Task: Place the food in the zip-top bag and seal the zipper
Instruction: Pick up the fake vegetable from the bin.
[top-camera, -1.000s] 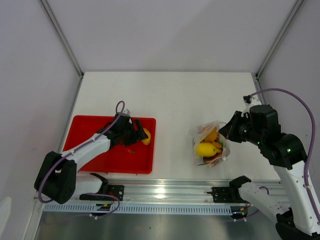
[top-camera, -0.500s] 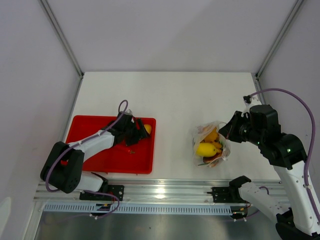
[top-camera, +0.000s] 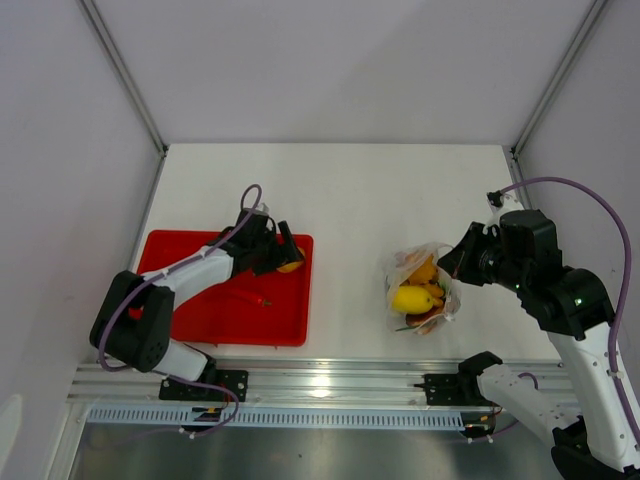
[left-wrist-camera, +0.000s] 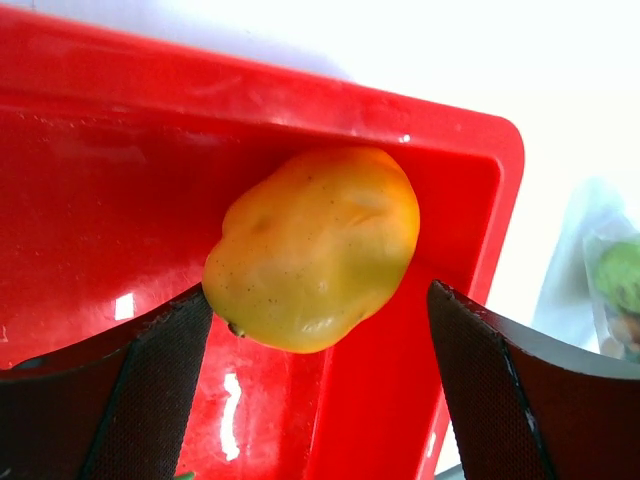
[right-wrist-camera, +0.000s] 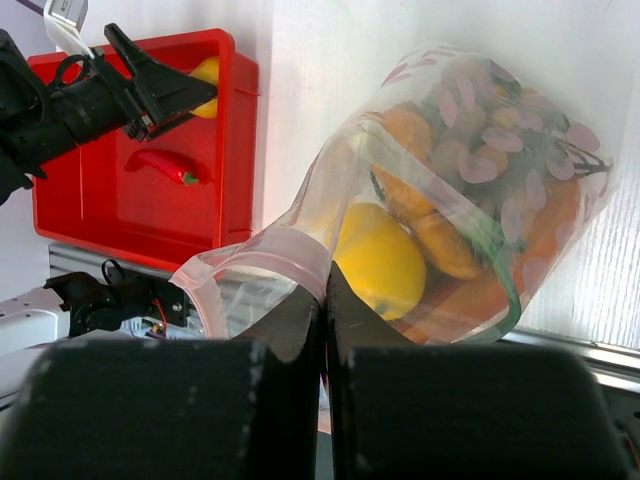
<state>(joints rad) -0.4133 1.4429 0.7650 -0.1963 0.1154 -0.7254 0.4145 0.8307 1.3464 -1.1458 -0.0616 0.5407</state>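
Observation:
A yellow-orange toy fruit (left-wrist-camera: 312, 248) lies in the far right corner of the red tray (top-camera: 200, 320). My left gripper (top-camera: 281, 251) is open, its fingers on either side of the fruit's near end (left-wrist-camera: 318, 292). A red chili (top-camera: 252, 298) lies in the tray nearer than the fruit. My right gripper (top-camera: 448, 262) is shut on the mouth edge of the zip-top bag (top-camera: 420, 285). In the right wrist view the gripper (right-wrist-camera: 325, 280) pinches the pink zipper strip (right-wrist-camera: 270, 270). The bag (right-wrist-camera: 470, 180) holds a yellow lemon (right-wrist-camera: 380, 255), orange pieces and green stalks. Its mouth gapes open.
The red tray (right-wrist-camera: 80, 200) sits at the near left, the bag at the near right, with white table between them. A metal rail (top-camera: 320, 385) runs along the near edge. Frame posts stand at the far corners.
My left gripper has moved farther and rightward in the tray, up to the yellow-orange fruit in the corner, uncovering the red chili. The right arm and the bag have not moved.

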